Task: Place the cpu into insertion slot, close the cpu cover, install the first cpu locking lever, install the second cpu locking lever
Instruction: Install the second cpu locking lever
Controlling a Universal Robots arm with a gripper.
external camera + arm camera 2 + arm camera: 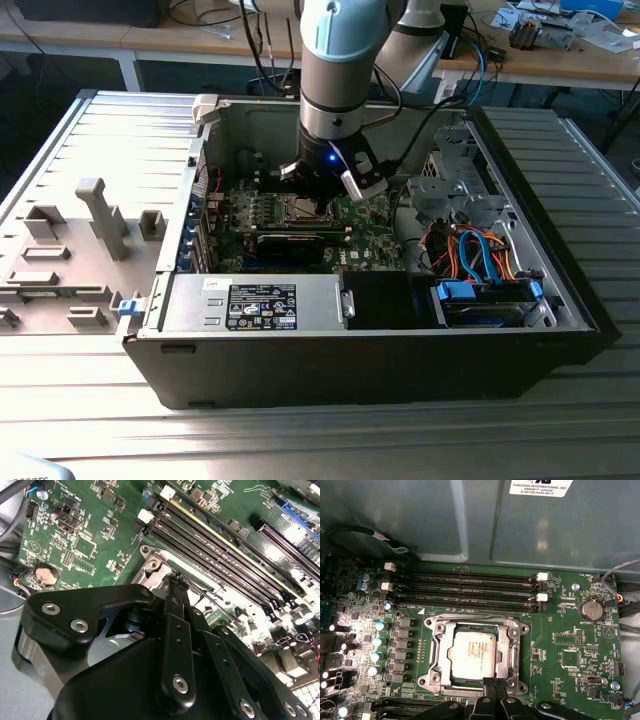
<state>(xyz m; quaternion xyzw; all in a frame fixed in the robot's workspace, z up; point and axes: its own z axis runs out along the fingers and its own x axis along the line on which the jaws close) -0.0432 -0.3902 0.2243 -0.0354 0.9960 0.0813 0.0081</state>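
I see gripper (494, 684) low over motherboard (570, 630), fingertips pinched together at socket frame's near edge, holding nothing I can make out. Cpu (472, 653) lies flat in insertion slot (506, 656) just beyond tips, cpu cover (439, 630) framing it. Memory slots (465, 592) beyond socket. Exterior view: arm reaches down inside open computer case (560, 290), walls all round.

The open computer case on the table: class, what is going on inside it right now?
A robot arm reaches into the computer case, its pincer down at the edge of the insertion slot on the green motherboard. The cpu already lies in the slot, with the cpu cover framing it.
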